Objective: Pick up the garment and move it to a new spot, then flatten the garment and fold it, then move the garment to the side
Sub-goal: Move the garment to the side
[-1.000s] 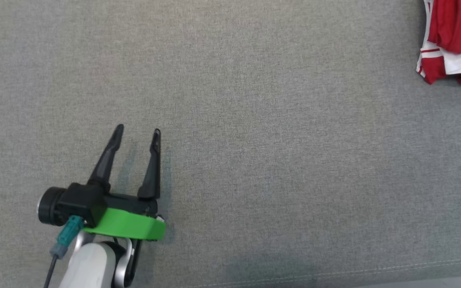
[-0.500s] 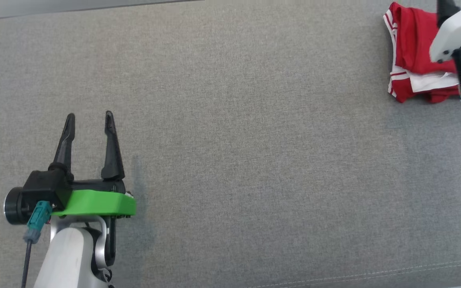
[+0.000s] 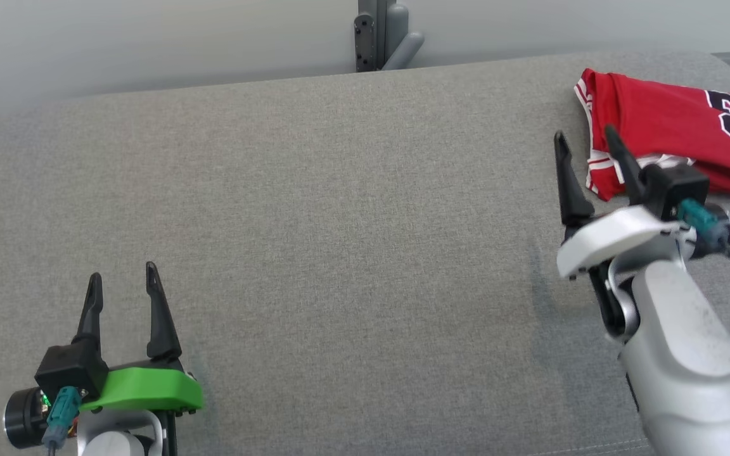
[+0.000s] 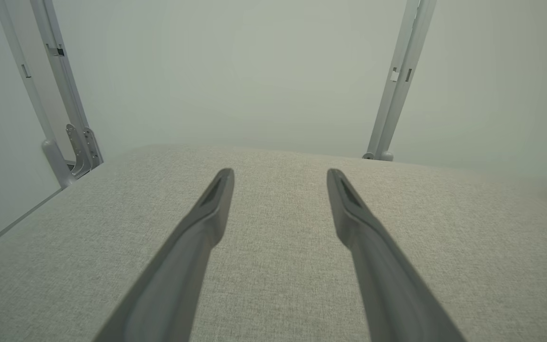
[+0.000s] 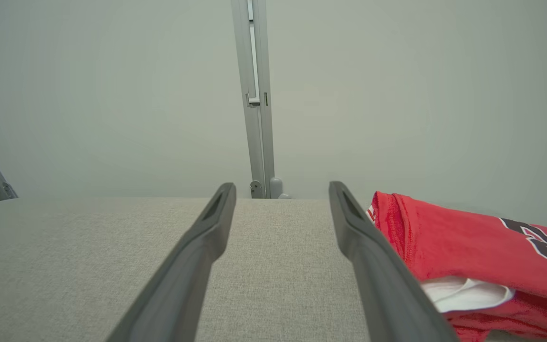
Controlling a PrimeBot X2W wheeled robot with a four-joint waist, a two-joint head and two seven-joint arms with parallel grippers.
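A grey upholstered surface (image 3: 352,209) spans the scene, with a folded red jersey (image 3: 663,120), white-trimmed and numbered, lying at its far right corner. The right gripper (image 3: 583,133), fingers spread and empty, stands just beside the jersey's left edge; whether it touches cannot be told. The left gripper (image 3: 122,271), likewise spread and empty, sits over bare fabric at the near left, well apart from the jersey.

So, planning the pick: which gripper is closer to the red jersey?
The right gripper, white-mounted, right beside the red jersey; the green-mounted left gripper is far off.
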